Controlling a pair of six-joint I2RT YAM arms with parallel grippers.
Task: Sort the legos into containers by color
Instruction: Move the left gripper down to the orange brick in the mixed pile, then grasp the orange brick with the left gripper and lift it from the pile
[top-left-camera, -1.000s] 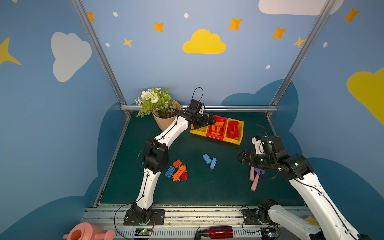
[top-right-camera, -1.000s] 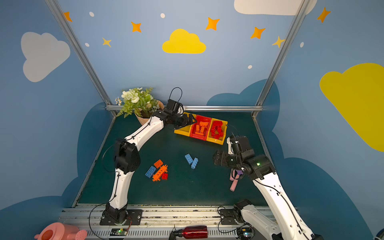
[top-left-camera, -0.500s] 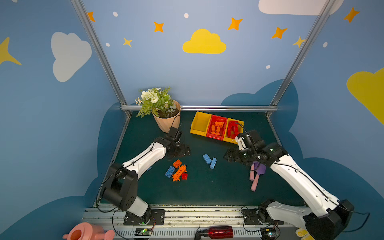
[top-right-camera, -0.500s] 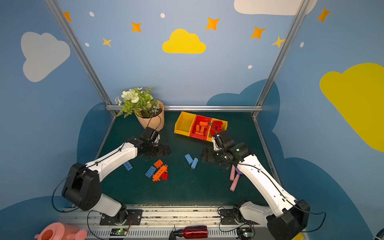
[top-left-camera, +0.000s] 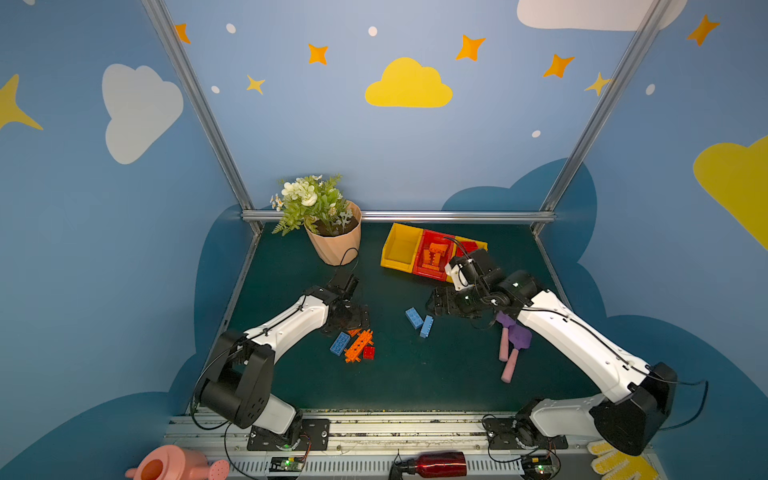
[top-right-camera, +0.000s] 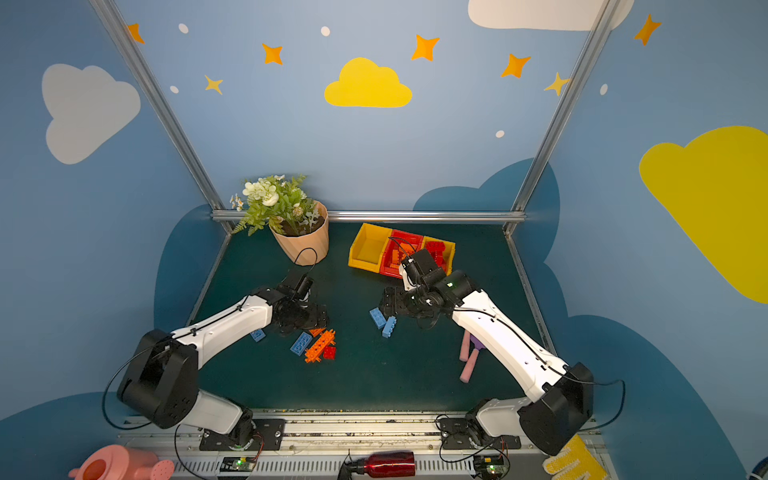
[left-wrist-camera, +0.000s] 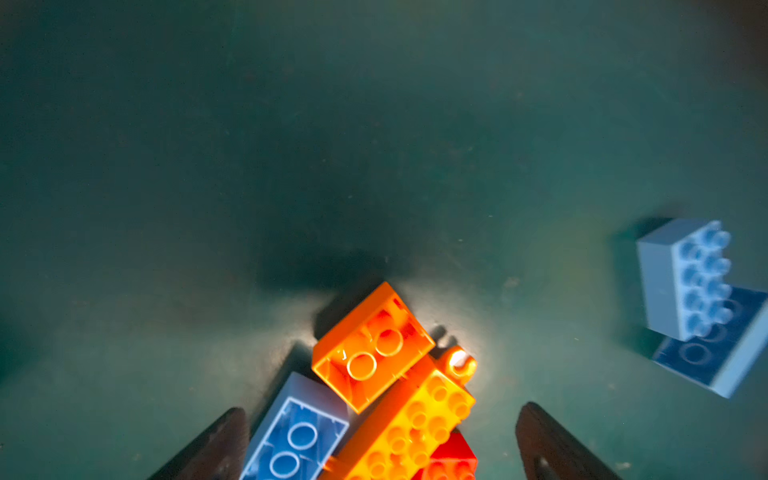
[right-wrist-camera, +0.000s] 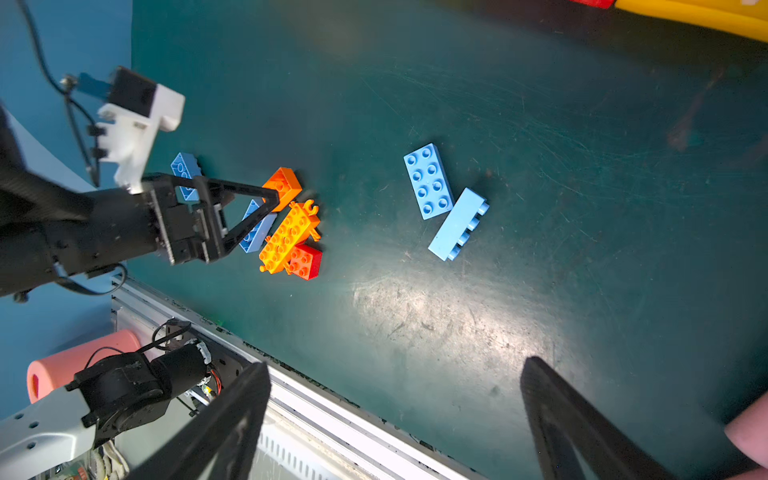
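So the left gripper (left-wrist-camera: 380, 413) just swung back from the far bins (top-left-camera: 399, 249) and now hangs wide open over the mixed pile (top-left-camera: 358, 345) near left, right gripper (right-wrist-camera: 395, 368) also wide by the two blue legos (top-left-camera: 419, 322) in the middle, so next pick's probably coming.

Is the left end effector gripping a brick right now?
No, the left end effector is open, fingers spread either side of loose bricks on the mat.
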